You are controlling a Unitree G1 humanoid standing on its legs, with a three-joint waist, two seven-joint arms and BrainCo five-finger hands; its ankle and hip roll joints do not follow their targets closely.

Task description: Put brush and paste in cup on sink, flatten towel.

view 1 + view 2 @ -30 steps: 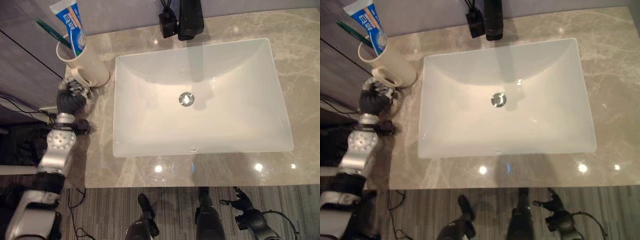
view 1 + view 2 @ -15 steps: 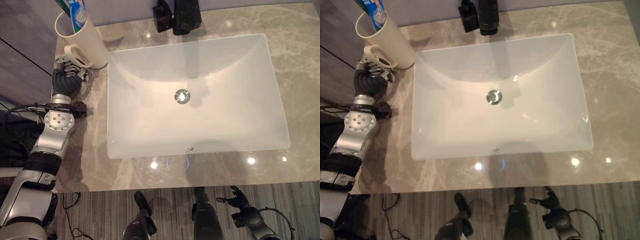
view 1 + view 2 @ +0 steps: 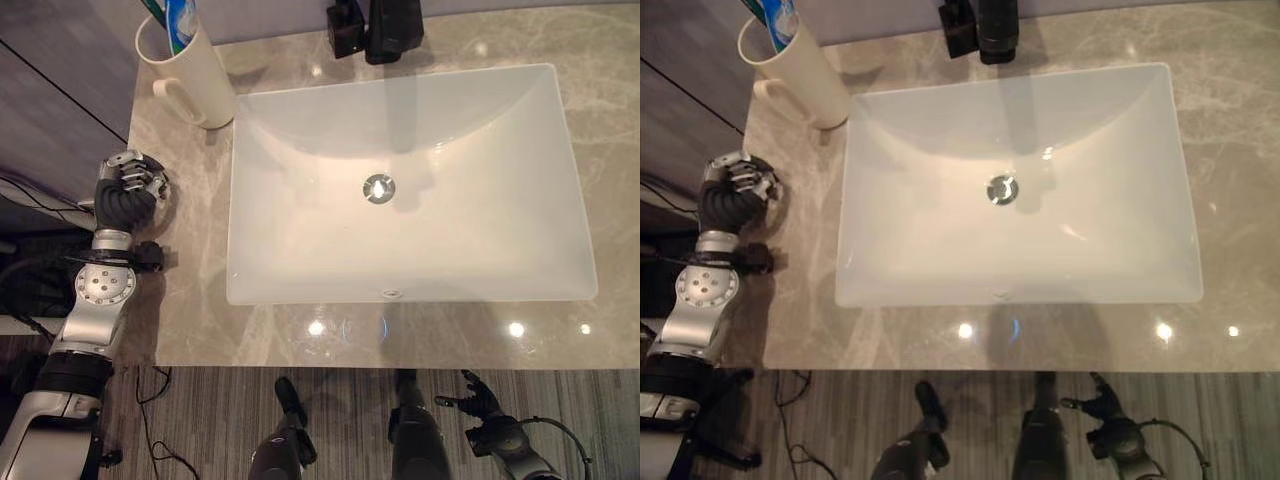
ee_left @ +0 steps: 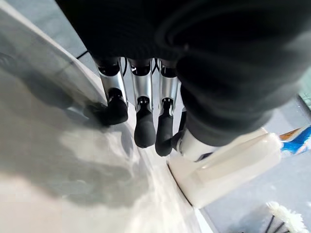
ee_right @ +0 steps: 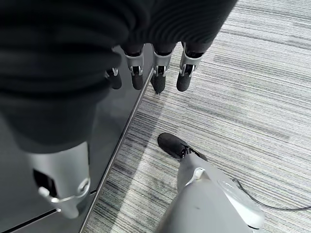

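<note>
The cup (image 3: 192, 72) stands on the surface (image 3: 190, 290) just beside the sink (image 3: 410, 190), a little way past the left hand's fingers (image 4: 145, 131). The brush (image 3: 155, 10) and paste (image 3: 180, 22) stick up out of the cup. The left hand (image 3: 127, 190) rests at the surface's edge with fingers relaxed, holding nothing. The right hand (image 3: 487, 428) hangs low over the striped floor (image 5: 252, 97), fingers loose and empty.
</note>
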